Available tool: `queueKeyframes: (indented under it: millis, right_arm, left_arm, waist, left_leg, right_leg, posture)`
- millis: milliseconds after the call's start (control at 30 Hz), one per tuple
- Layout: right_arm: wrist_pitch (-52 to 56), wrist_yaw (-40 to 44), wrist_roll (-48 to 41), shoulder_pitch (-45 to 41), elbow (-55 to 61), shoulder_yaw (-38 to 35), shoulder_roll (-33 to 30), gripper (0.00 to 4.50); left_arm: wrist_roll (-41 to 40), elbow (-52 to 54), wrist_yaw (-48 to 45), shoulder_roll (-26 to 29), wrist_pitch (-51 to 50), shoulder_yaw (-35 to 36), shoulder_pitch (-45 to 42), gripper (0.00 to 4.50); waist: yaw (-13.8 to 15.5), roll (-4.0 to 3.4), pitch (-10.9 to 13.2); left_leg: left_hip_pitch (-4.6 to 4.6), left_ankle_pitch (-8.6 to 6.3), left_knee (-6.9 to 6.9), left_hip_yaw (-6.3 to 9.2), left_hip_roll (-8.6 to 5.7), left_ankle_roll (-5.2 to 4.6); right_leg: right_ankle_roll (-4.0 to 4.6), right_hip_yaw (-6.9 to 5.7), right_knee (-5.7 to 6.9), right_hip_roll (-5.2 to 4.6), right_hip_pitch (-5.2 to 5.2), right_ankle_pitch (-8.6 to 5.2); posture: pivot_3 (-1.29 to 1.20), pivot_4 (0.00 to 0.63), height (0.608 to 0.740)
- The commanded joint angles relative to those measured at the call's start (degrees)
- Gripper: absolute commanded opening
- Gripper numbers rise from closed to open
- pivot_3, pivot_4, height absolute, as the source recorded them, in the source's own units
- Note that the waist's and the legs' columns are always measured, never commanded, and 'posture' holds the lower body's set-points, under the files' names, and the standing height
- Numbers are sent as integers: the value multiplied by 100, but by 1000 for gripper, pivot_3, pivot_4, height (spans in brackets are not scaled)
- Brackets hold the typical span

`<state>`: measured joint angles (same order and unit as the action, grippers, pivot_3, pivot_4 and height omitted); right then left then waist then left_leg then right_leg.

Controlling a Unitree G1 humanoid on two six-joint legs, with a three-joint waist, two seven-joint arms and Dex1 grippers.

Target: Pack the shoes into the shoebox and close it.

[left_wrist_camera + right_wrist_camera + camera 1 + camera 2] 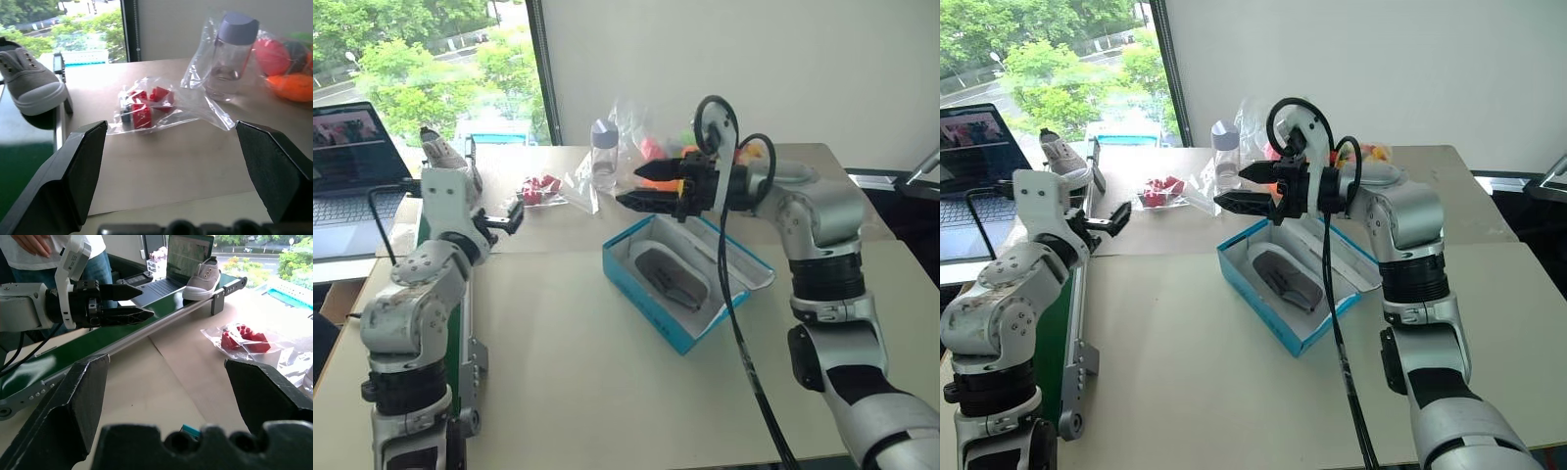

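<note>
The blue shoebox [658, 311] lies open on the table's middle, its lid folded back on the far right side. One grey shoe [671, 277] rests inside it. The other grey shoe [30, 82] stands on the green conveyor belt [98, 345] at the far left, toe toward the table. My right gripper [626, 186] hovers open and empty above the box's far left corner, pointing left. My left gripper [507, 217] is open and empty at the table's left edge, beside the belt and short of the shoe.
A clear bag of red bricks [142, 105] lies on the far table, with a bottle [230, 54] in plastic and orange plush toys [288, 73] behind. A laptop [352, 166] sits beyond the belt. A person [49, 249] stands left of the belt.
</note>
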<state>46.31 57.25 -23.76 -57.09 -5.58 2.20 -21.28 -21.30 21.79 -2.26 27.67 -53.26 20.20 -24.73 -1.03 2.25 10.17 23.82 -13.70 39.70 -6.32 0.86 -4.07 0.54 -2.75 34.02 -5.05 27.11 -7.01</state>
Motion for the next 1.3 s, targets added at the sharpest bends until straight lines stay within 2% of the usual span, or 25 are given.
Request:
queueKeyframes:
  millis: [33, 133, 233, 333, 800, 1033, 1167, 1300]
  right_arm:
    - [-491, 88, 1, 91, 89, 259, 169, 4448]
    - [-495, 148, -37, 156, 108, 416, 214, 4448]
    - [-528, 171, -16, 215, 120, 568, 243, 4448]
    - [-509, 139, -70, 211, 106, 574, 262, 4448]
    - [-176, 115, -326, 347, 563, 515, 180, 4448]
    - [-32, 66, -443, 402, 804, 503, 82, 4448]
    - [-25, 24, -413, 417, 842, 519, 69, 4500]
    - [-31, -11, -412, 409, 858, 533, 61, 4500]
  left_arm:
    - [369, 159, 559, -110, -59, 433, 169, 4500]
    - [461, 195, 724, -384, 25, 449, 362, 4500]
    - [545, 152, 1011, -804, 111, 505, 505, 4500]
    - [649, -26, 1135, -995, 261, 545, 482, 4500]
    - [1090, -1666, 1364, -790, 1125, 628, -311, 4500]
    - [874, -2580, 1444, -1016, 1453, 950, -429, 4500]
    - [849, -2686, 1348, -1055, 1605, 921, -323, 3446]
    - [862, -2597, 1362, -1055, 1695, 894, -278, 2109]
  waist:
    - [-3, 0, 0]
    - [27, 0, 0]
    - [64, 2, -1]
    - [83, 4, 0]
    - [53, 5, 0]
    - [45, 5, 0]
    - [44, 5, -1]
    - [59, 5, -1]
  left_leg:
    - [-3, -1, -1, 0, 0, 5]
    - [-3, -19, -2, 0, -1, 43]
    - [-1, -21, 1, 0, -6, 49]
    - [2, -23, 4, 1, -6, 51]
    - [0, -22, 1, 2, -3, 51]
    - [1, -22, 2, 4, -3, 53]
    - [-5, -20, 1, 4, -3, 58]
    - [-6, -14, 1, 7, -1, 67]
  right_leg:
    - [0, 1, 2, 0, 0, 0]
    - [1, -1, 4, -3, 0, 1]
    - [2, -4, 2, -13, -1, 2]
    - [3, -5, 2, -16, -1, 3]
    - [7, -9, 2, -12, 0, 5]
    - [7, -12, 3, -17, 1, 5]
    - [8, -13, 8, -22, 0, 6]
    - [16, -17, 9, -21, 0, 12]
  posture:
    - [0, 150, 740]
    - [0, 150, 740]
    - [0, 150, 740]
    - [0, 150, 740]
    - [0, 150, 740]
    - [0, 150, 740]
    - [0, 150, 740]
    - [0, 150, 740]
